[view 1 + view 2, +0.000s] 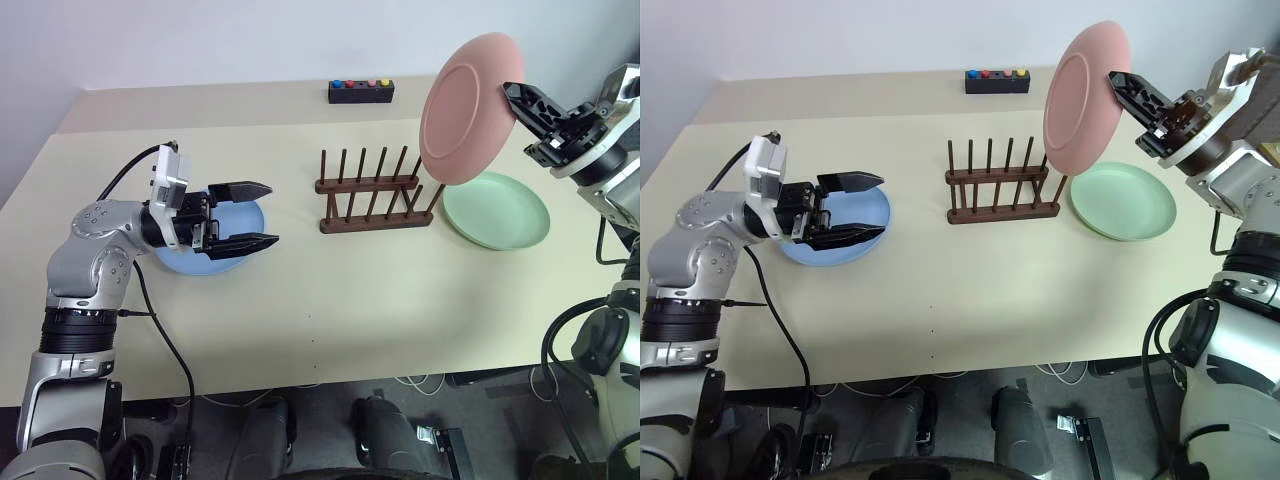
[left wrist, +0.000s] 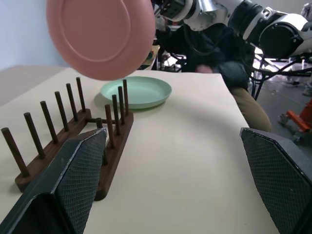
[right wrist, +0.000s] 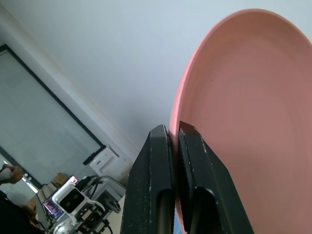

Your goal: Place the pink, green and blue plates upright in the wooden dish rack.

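One salmon pink plate (image 1: 468, 108), round and matte, hangs clamped in the right gripper (image 1: 515, 95); left gripper (image 1: 262, 214) spread.

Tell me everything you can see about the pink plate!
The pink plate is round, shallow and matte salmon, with a raised rim around a flat middle. It is off the table, held nearly upright in the air above the right end of the wooden dish rack. The right pincer is shut on its rim; nothing else touches it.
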`<state>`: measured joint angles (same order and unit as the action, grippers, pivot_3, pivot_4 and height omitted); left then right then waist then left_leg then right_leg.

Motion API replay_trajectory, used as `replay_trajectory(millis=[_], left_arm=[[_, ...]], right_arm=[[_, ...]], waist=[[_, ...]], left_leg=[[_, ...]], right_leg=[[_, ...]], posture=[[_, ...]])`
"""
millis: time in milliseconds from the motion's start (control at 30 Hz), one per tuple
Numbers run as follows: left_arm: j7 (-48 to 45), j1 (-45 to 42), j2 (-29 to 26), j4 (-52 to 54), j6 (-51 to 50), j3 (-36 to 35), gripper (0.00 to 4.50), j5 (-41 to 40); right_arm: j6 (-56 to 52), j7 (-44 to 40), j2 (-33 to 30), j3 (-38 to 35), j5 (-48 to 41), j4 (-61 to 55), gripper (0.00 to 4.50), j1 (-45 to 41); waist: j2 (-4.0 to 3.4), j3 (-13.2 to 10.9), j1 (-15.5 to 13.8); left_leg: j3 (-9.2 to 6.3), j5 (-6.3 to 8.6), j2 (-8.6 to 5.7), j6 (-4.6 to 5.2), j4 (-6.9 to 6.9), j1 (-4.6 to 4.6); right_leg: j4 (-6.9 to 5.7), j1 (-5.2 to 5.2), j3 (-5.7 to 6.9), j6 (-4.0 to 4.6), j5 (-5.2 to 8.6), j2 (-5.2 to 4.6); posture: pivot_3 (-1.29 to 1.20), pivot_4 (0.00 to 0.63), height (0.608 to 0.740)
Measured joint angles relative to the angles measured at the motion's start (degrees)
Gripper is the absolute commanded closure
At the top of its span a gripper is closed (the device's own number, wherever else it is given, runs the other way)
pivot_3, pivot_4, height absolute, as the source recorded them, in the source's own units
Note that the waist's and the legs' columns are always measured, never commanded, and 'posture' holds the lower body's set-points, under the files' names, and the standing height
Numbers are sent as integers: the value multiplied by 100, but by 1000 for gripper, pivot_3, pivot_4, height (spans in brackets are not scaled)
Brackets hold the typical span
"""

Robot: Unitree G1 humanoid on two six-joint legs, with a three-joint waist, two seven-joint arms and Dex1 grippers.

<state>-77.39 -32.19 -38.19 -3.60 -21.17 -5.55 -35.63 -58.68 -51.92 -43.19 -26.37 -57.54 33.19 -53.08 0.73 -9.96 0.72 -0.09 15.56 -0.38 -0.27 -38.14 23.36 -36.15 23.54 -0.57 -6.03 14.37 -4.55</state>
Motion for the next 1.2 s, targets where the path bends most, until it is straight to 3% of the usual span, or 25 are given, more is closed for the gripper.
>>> replay_trajectory(millis=[1200], left_arm=[[152,225,-78,484,-323,-41,0,-119]], right_arm=[[281,-258,407,169,1125,831,4412,-56]], waist=[[-4,-2,5]], left_leg=[[1,0,-1,0,0,-1]], right_leg=[[-2,0,1,-1,-1,0]], posture=[[0,150,740]])
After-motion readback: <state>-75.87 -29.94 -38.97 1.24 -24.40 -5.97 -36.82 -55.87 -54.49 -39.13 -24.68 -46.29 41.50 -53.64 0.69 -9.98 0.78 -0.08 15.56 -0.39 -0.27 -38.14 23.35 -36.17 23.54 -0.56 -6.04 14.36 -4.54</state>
